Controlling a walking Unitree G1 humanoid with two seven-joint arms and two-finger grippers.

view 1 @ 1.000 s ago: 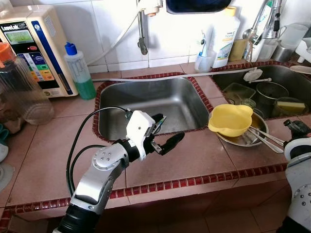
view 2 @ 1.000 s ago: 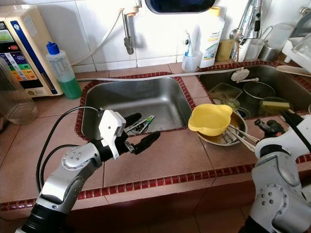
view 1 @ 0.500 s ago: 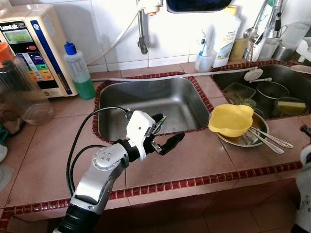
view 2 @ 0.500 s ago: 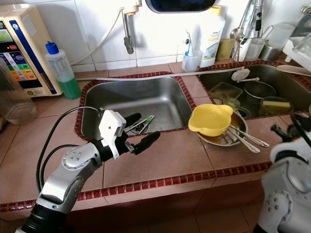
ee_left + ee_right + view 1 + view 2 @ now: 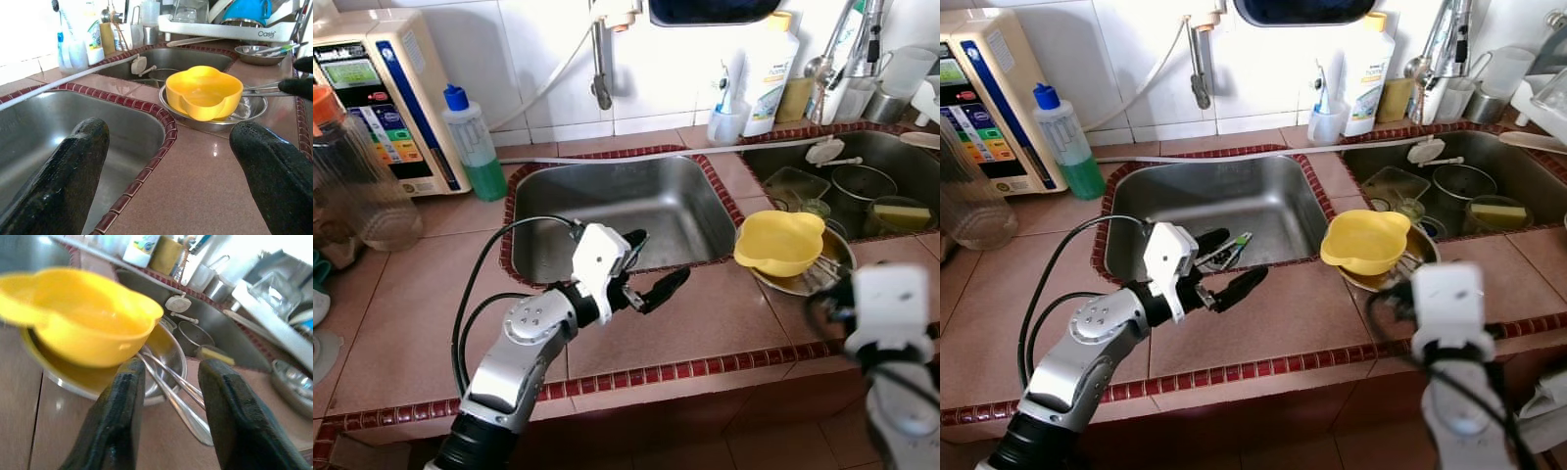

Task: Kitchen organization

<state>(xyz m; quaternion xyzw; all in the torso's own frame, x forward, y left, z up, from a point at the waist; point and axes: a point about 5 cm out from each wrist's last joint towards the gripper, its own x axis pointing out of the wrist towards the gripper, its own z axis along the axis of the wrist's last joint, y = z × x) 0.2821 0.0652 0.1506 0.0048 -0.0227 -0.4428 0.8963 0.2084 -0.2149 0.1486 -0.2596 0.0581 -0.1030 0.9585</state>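
The right arm has swung in from the counter's right edge over the last second, and its gripper [image 5: 166, 406] now sits at 5 o'clock of the yellow bowl [image 5: 778, 242], fingers apart with nothing between them, pointed at the spoons [image 5: 176, 391] that lie in the steel dish [image 5: 168, 357] under that bowl. The left arm has hardly shifted.

The bowl rests tilted on the dish, which stands on the tiled counter [image 5: 705, 313] between the two sinks, at 3 o'clock of the left sink [image 5: 607, 211]. The spoons stick out past the dish rim toward the robot, handles free of the bowl, which probably makes them the easiest thing to take first, and the right wrist is lined up low and nearly level with them for that reason.

The left gripper [image 5: 641, 269] hovers at the left sink's near rim, at 9 o'clock of the bowl, forearm bent up from the counter edge, fingers spread wide and empty, one over the basin and one over the tiles. It looks parked, clear of the right arm's reach
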